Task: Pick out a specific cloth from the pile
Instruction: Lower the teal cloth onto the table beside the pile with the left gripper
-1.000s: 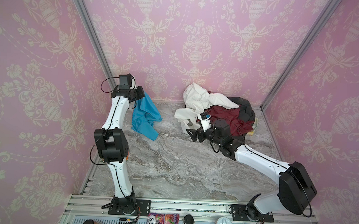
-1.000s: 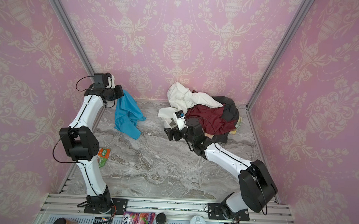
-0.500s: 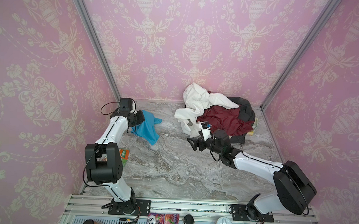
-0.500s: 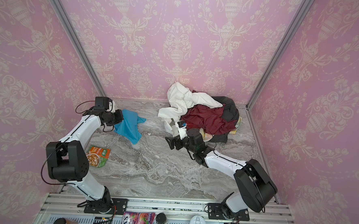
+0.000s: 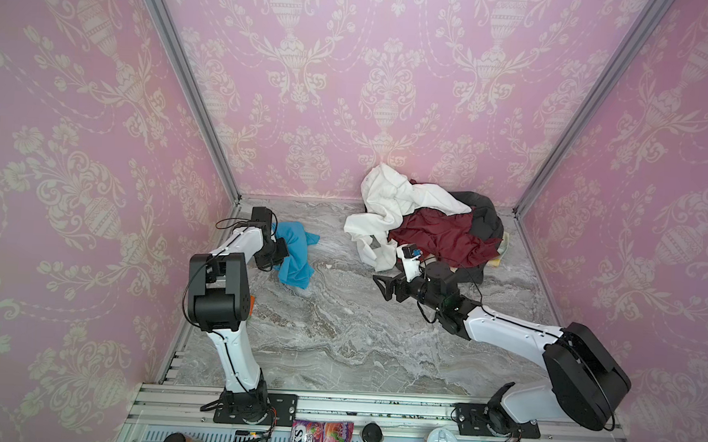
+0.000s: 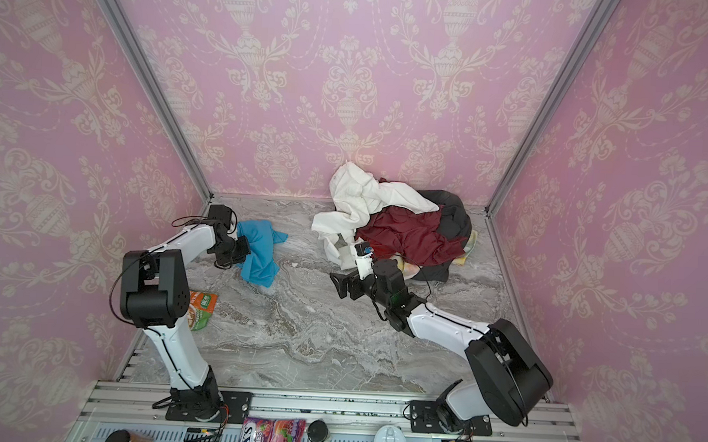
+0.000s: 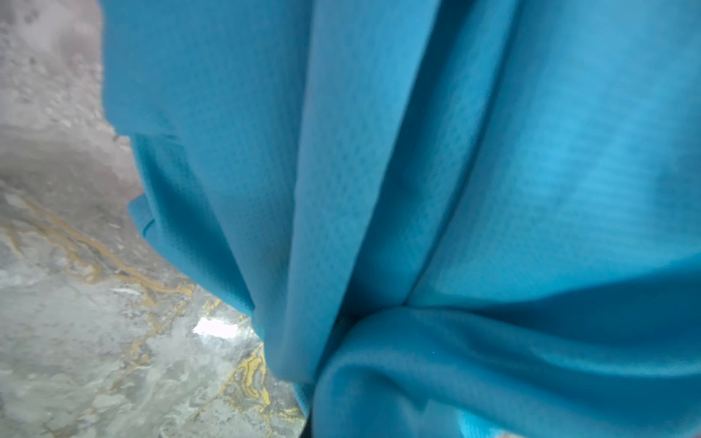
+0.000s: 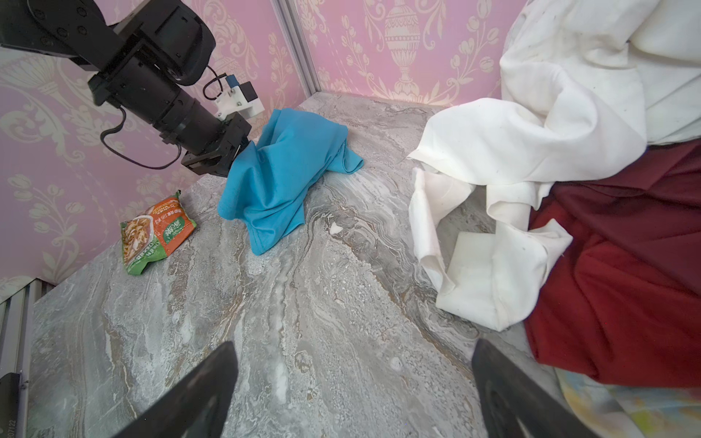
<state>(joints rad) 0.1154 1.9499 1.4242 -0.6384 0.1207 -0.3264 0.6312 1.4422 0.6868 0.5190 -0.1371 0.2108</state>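
Turquoise cloth [image 5: 296,254] sits well apart from the pile [image 5: 435,230], near the back-left corner of the table [image 5: 338,333]. left gripper [image 8: 239,151] is clamped on its upper edge, and the lower half is slumped on the marble. — Jo

Right side? — Max

right gripper [image 5: 384,288] has its jaws spread wide with nothing in them. It's low over bare table, just beside the white shirt [image 5: 394,207] sleeve at the pile's front. — Jo

What can go wrong from here? — Max

Four things.
1. The grip looks like a pinch on a bunched fold, and I can't see how deep the bite is. It's a thin, slick knit, so a fast lift could pull it out.
2. The left wrist view is mostly blue fabric, so that arm is effectively blind for placement.
3. The hem lies on the marble, so any sideways move drags it. The snack packet [image 8: 155,231] lies near and could get swept along.
4. On release, fabric may hang on a jaw and follow the arm up. — Jo

And the right arm? — Max

Its wrist sits right at the pile's edge. A careless retreat could hook the white sleeve or the maroon cloth [image 5: 438,239] and drag the heap toward the blue one, mixing them again. — Jo

Lift slow, then clear the right arm straight back. — Max
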